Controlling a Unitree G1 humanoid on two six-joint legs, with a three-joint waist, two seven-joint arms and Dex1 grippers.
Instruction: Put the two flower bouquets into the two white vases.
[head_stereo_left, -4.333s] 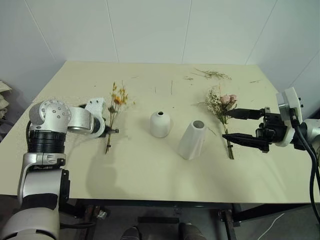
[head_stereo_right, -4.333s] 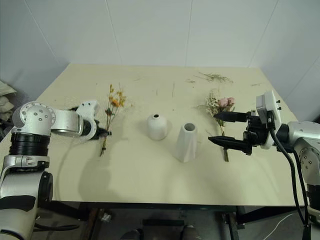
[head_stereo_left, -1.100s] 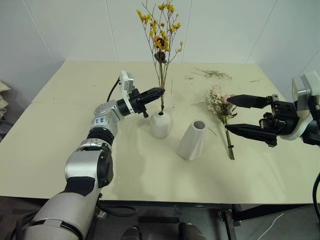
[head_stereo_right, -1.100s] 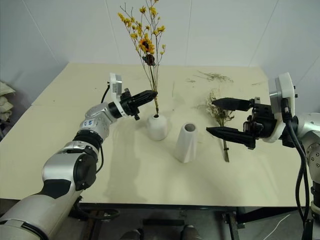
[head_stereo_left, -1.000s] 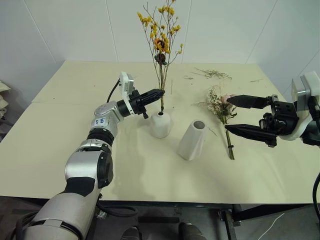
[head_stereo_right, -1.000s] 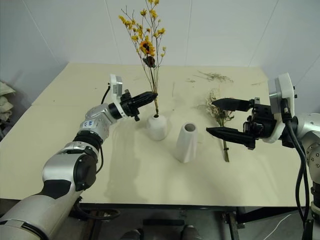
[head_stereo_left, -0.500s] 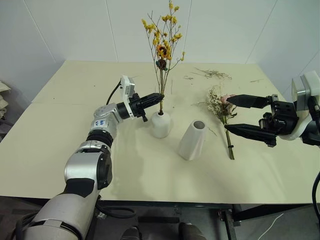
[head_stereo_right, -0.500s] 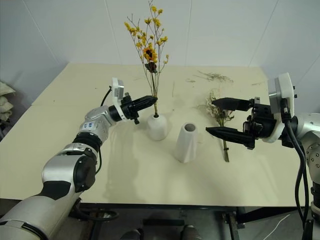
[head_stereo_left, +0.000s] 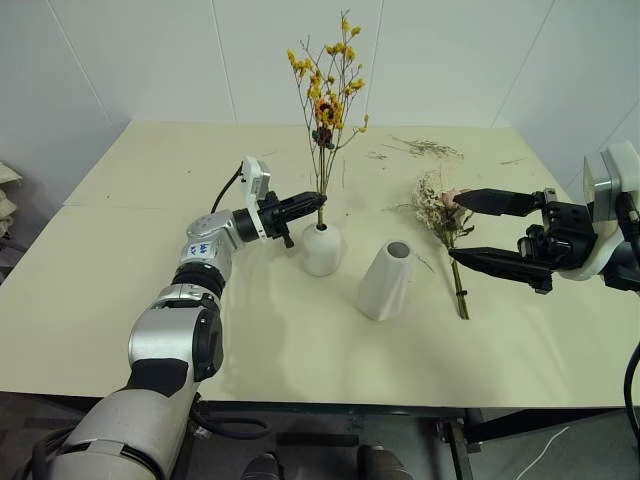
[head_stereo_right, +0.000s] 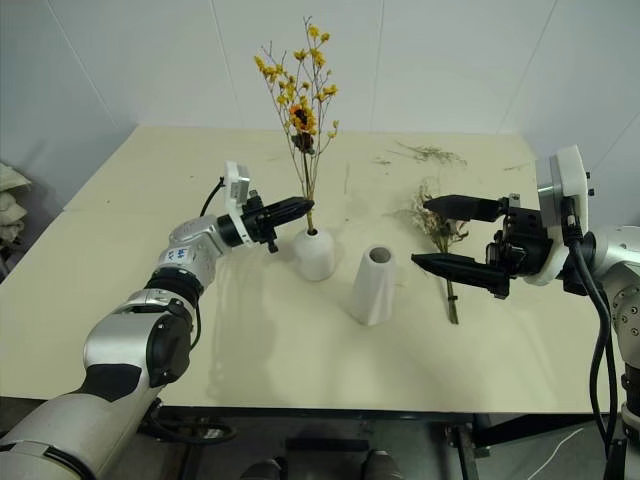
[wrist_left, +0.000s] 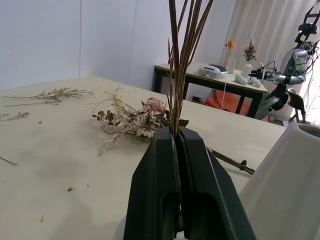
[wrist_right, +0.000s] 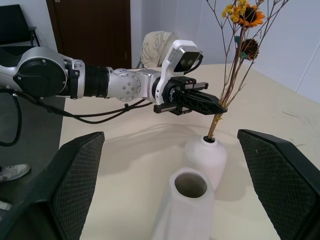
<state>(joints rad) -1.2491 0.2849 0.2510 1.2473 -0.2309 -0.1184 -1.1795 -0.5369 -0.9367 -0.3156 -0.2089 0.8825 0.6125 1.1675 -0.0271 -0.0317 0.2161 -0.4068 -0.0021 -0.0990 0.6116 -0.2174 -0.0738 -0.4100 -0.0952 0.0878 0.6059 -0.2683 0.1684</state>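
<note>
My left gripper (head_stereo_left: 318, 198) is shut on the brown stems of the yellow-orange bouquet (head_stereo_left: 328, 80). It holds the bouquet upright, and the stem ends go into the neck of the short round white vase (head_stereo_left: 322, 250). The left wrist view shows the fingers (wrist_left: 160, 165) pinched together around the stems. The taller cone vase (head_stereo_left: 385, 280) stands just right of the round one, its mouth empty. The pink rose bouquet (head_stereo_left: 443, 215) lies flat on the table further right. My right gripper (head_stereo_left: 457, 226) hovers open beside it, fingers wide apart and holding nothing.
Loose dried twigs (head_stereo_left: 425, 148) lie scattered near the table's (head_stereo_left: 150, 260) back right edge. In the left wrist view a second table (wrist_left: 225, 85) with small items and another robot (wrist_left: 290, 70) stand in the background beyond this table.
The yellow-orange bouquet lay on the table in the earliest frames; my left gripper now holds it upright in the round vase. Over the last second it sank slightly. The right arm stayed still.
</note>
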